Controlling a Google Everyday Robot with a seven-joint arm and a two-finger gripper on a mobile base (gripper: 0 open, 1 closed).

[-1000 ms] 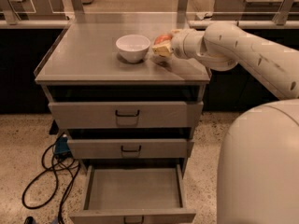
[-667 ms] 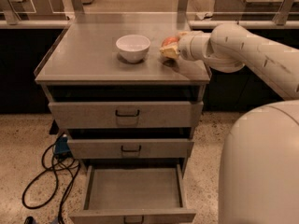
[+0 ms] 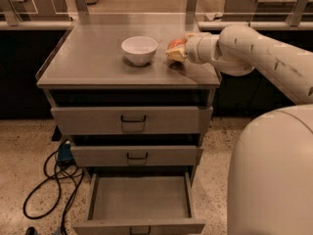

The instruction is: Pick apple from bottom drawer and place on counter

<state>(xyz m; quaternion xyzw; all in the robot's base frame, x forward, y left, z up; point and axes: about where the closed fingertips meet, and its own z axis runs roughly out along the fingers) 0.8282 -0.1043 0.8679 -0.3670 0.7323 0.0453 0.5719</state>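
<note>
Camera view: the small round red-orange apple [image 3: 176, 43] is seen at the tip of the robot's pale two-finger hand [image 3: 175, 54], which is reached in from the right over the flat matte grey rectangular table [image 3: 93, 58] formed by the top of the grey drawer cabinet. The hand appears to be opening around the apple, with pale yellowish fingers [image 3: 172, 56] showing just under and beside the fruit. Whether the apple is already resting on the table or is still just above it cannot be told, though a dark shadow is cast right beneath it. The apple is placed just beside the round white ceramic bowl [image 3: 139, 49], to the bowl's right and apart from it, near the table's right rim. The wide shallow grey metal bottom drawer [image 3: 139, 199] is pulled out at the foot of the cabinet, and nothing is seen on its plain floor. The picking part of the task is therefore judged to be done and the carry to the table as good as finished. What is judged to be left is for the apple to be set down, fully released and the hand drawn clear; the drawer is not required by the task to be shut.
</note>
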